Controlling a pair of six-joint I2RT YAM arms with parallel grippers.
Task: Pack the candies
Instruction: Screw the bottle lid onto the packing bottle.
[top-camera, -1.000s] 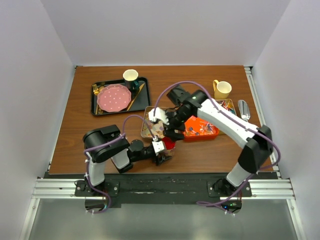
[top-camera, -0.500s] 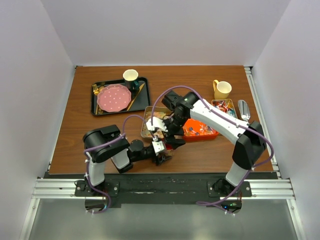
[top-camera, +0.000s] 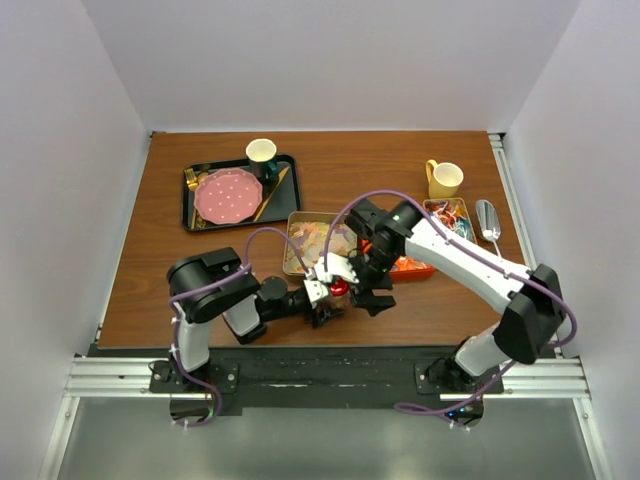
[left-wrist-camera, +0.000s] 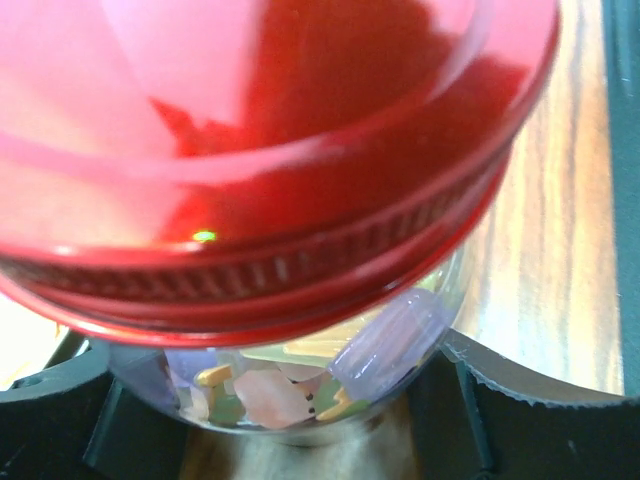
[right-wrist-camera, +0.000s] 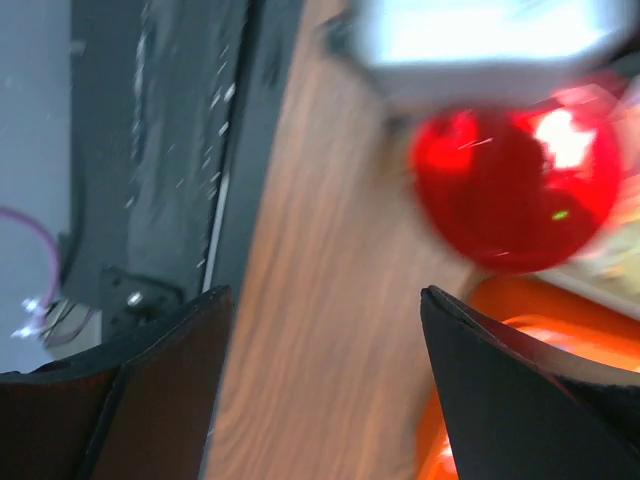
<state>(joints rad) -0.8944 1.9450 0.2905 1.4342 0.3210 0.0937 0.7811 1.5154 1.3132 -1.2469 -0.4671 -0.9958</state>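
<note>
Left pincer (left-wrist-camera: 280, 425) is clamped on the glass jar (left-wrist-camera: 150, 385) from both sides, near my edge of the table (top-camera: 150, 290). Its red lid (left-wrist-camera: 280, 200) is on, and pastel candies (left-wrist-camera: 265, 395) show through the glass. Right pincer (right-wrist-camera: 322, 300) is spread wide with nothing in it, hanging just beside the lid. Tight spot: the orange tray (top-camera: 415, 267) crowds the jar's right and the tin (top-camera: 290, 245) of pastel pieces sits just behind. Farther back I see a small dish (top-camera: 430, 205) of wrapped sweets, a yellow mug (top-camera: 445, 178) and a spoon (top-camera: 488, 218).

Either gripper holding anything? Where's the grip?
The left gripper holds the jar by its glass body, below the red lid. The right gripper is open, empty.
</note>
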